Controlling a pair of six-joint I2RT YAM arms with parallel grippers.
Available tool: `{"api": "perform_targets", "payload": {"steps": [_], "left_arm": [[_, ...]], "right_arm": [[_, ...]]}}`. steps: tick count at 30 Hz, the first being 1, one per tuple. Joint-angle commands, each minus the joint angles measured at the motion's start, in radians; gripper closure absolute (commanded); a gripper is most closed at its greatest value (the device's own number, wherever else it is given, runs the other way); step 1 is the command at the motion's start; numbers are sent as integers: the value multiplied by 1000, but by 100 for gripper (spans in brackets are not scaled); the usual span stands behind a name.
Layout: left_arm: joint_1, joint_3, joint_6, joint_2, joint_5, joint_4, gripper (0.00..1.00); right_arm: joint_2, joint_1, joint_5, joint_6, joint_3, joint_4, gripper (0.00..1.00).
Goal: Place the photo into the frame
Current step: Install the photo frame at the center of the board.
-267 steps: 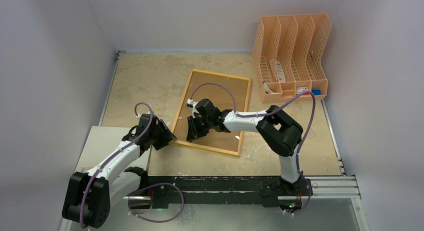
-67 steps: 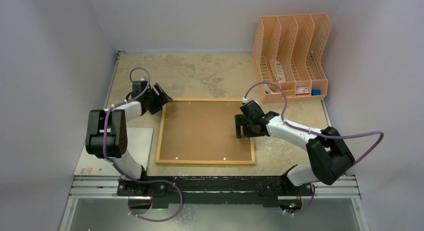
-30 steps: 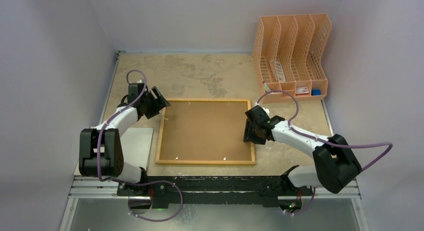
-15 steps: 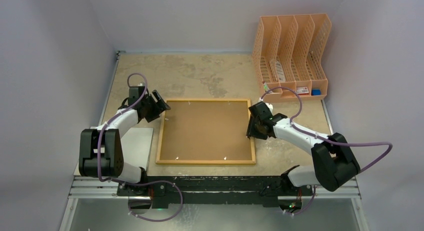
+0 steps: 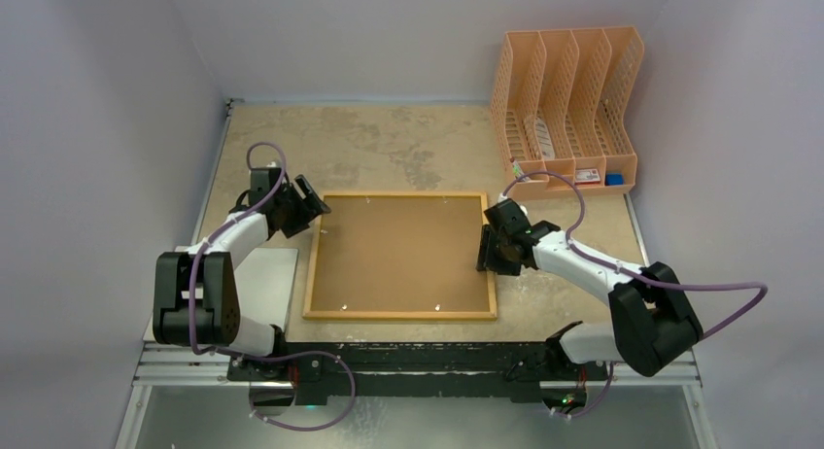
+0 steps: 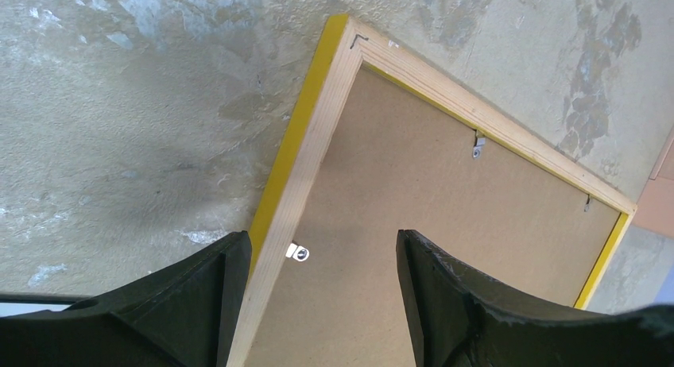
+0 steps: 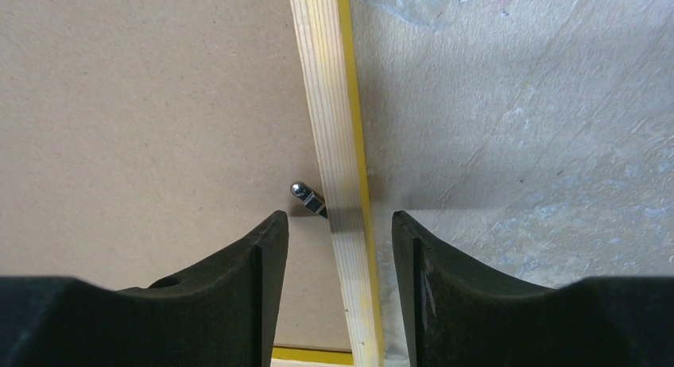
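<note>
- Position: frame [image 5: 399,315] lies back-up on the table [image 5: 389,148], centred towards the near edge, with the brown backing board [image 5: 400,255] seated inside it.
- No photo visible in any view (under the board or elsewhere, I cannot tell).
- My left gripper [image 6: 319,256] is open and empty, straddling the left rail beside a metal tab [image 6: 297,253]. My right gripper [image 7: 338,224] is likewise open and empty over the right rail.
- Risk: a finger catching the rail rather than the tab would drag the unclamped frame sideways and jam the board.
</note>
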Motion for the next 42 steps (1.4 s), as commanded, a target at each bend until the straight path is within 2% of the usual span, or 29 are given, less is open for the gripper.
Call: {"api": "perform_targets", "payload": {"steps": [1,8,18,27,35,38,42], "left_arm": [[-4,-9,22,-38,-19,22,30],[-4,-15,22,-37,-19,25,30],[-4,-12,25,-37,-17,22,30],[-4,-22,31,-53,-26,-4,31],[-4,-104,32,-113,-41,-67,31],[-4,-123,42,-132,-32,-113,34],[-4,-122,52,-144,-78,-215,45]], "right_arm": [[-16,-3,-20,-3,1,-53,47],[3,-3,13,7,0,-36,57],[29,-3,124,-2,33,-3,58],[19,-3,19,-47,14,38,52],[2,-2,-28,-55,3,18,55],[1,-3,-42,-54,3,8,55],[2,-3,-51,-52,-5,1,56]]}}
